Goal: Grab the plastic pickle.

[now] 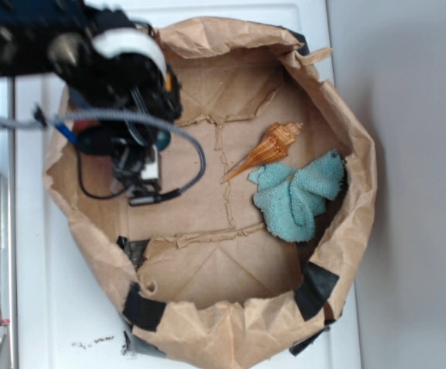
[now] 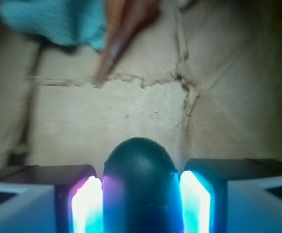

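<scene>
The plastic pickle point(image 2: 140, 167) is a smooth dark teal-green oblong; its rounded end fills the gap between my two lit pads point(image 2: 86, 204) in the wrist view. My gripper point(image 2: 141, 194) is shut on it, with a pad pressed to each side. In the exterior view the gripper point(image 1: 158, 144) is at the left inside of the brown paper bag point(image 1: 346, 115), and both ends of the pickle point(image 1: 163, 139) show under the black arm.
An orange-brown spiral seashell point(image 1: 267, 148) lies mid-bag, its tip pointing toward me. A light teal terry cloth point(image 1: 300, 192) is bunched at the right wall. The bag's rolled rim rings the whole floor. A black cable point(image 1: 196, 161) loops from the wrist.
</scene>
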Motion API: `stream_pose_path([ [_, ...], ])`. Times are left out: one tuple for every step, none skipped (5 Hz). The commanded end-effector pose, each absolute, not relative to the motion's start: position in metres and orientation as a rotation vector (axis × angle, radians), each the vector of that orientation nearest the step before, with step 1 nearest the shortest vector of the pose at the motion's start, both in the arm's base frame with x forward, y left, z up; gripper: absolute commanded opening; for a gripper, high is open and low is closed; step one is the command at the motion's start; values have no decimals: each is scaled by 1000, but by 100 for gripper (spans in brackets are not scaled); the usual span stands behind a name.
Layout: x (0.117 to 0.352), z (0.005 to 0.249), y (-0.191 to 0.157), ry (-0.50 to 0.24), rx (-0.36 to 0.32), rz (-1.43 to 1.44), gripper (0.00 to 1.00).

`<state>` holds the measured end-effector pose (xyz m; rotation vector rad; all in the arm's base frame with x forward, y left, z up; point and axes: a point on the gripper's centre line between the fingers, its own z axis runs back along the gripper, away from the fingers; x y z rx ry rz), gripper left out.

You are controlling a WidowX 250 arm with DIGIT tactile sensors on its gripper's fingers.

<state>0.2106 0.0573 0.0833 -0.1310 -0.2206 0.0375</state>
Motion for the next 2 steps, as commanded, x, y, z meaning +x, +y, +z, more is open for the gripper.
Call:
stream_pose_path([
  [222,169,63,-288,-144,28,0],
  [221,172,60,-307,-120,17,0],
])
